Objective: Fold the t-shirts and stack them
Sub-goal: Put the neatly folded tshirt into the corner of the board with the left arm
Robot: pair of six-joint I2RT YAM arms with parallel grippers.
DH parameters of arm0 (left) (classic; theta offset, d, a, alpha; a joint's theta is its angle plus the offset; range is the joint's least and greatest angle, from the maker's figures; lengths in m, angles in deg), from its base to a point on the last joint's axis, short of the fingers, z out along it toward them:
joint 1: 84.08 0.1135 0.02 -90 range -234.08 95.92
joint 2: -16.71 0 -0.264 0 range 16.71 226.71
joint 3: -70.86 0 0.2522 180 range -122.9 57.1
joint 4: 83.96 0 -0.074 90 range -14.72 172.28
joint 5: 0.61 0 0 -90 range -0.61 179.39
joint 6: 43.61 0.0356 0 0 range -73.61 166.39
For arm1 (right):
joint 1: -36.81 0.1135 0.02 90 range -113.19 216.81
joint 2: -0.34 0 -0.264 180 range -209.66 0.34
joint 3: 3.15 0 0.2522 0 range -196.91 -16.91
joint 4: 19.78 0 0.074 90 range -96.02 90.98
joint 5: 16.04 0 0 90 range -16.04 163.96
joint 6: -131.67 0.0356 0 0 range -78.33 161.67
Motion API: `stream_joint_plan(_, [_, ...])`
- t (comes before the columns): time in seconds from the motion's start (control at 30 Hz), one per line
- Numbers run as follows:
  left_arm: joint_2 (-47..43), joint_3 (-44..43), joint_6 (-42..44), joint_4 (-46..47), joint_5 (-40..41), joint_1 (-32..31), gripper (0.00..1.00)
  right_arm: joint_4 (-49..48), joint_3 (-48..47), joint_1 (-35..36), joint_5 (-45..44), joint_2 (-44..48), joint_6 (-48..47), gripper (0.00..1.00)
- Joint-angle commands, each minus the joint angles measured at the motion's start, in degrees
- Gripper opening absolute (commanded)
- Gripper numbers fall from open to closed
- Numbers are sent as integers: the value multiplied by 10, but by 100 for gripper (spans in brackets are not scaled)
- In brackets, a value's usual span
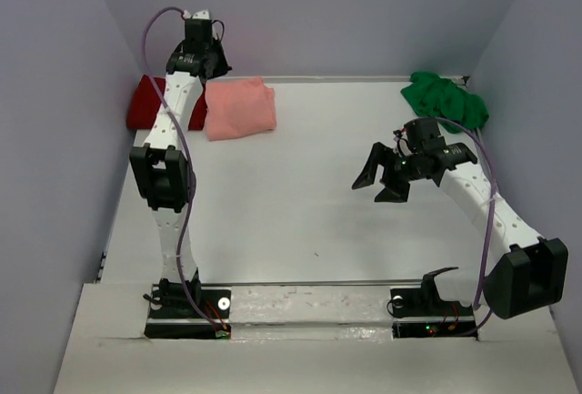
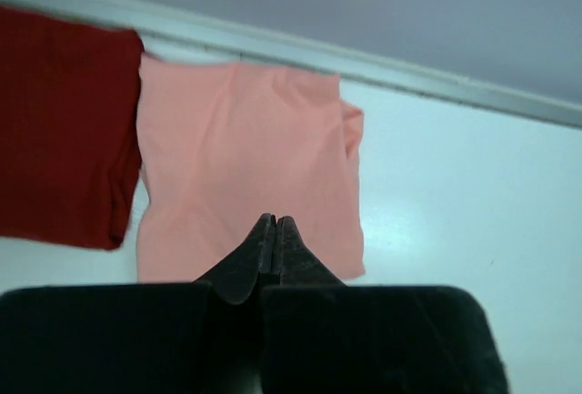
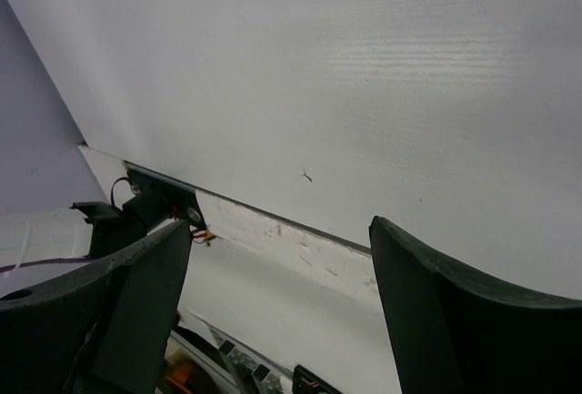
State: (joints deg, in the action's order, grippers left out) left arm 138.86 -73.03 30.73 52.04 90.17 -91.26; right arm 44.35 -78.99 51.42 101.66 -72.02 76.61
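A folded salmon-pink t-shirt (image 1: 239,108) lies flat at the back left of the table, and a folded dark red t-shirt (image 1: 145,101) lies to its left, touching its edge. A bright green t-shirt (image 1: 446,98) sits crumpled in the back right corner. My left gripper (image 1: 215,65) hovers above the pink shirt's (image 2: 245,157) back edge. In the left wrist view it (image 2: 275,221) is shut with nothing between its tips, and the dark red shirt (image 2: 59,130) shows at the left. My right gripper (image 1: 382,180) hangs open and empty over the table's right middle, in front of the green shirt. Its (image 3: 280,224) jaws stand wide apart.
Grey walls close the table (image 1: 300,203) at the left, back and right. Both arm bases (image 1: 309,308) stand on the strip at the near edge. The right wrist view looks back at that strip (image 3: 300,248) and the left arm's base.
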Motion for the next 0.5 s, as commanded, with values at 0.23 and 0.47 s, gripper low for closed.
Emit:
stream_joint_plan(0.23, [19, 118, -51, -148, -45, -11, 0, -26, -15, -2, 10, -9, -7, 84])
stream_joint_plan(0.47, [38, 138, -54, -158, -54, -18, 0, -29, -12, -2, 10, -9, -7, 84])
